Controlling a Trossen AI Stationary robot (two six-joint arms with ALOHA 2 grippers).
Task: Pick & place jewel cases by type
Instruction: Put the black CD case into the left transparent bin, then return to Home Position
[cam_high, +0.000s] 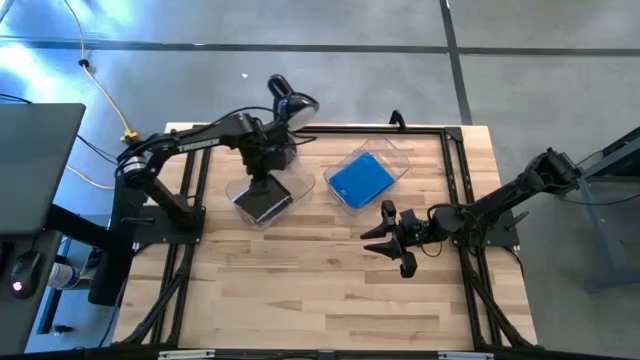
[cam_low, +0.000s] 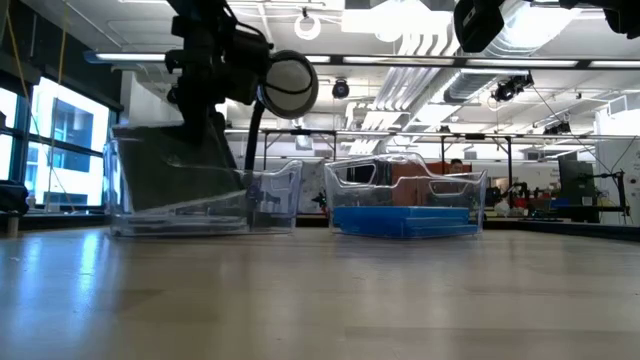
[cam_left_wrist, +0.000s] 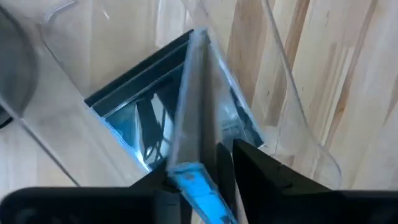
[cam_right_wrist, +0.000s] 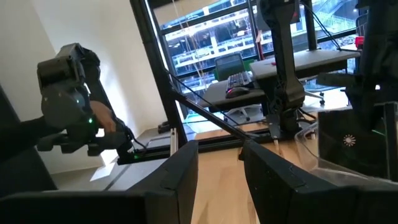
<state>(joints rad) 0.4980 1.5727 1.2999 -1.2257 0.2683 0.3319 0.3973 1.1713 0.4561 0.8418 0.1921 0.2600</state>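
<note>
High view: the left gripper (cam_high: 263, 183) reaches into the left bin (cam_high: 240, 190), its fingers either side of a tilted grey jewel case (cam_high: 264, 202); grasping or releasing, I can't tell. Blue cases (cam_high: 360, 179) fill the right bin (cam_high: 398, 157). The right gripper (cam_high: 385, 238) hovers over the desk (cam_high: 320, 290), parted and empty.

I see open counter (cam_high: 300, 290) up front — the two clear bins (cam_high: 262, 195) (cam_high: 372, 172) and left arm (cam_high: 200, 135) block the back.
</note>
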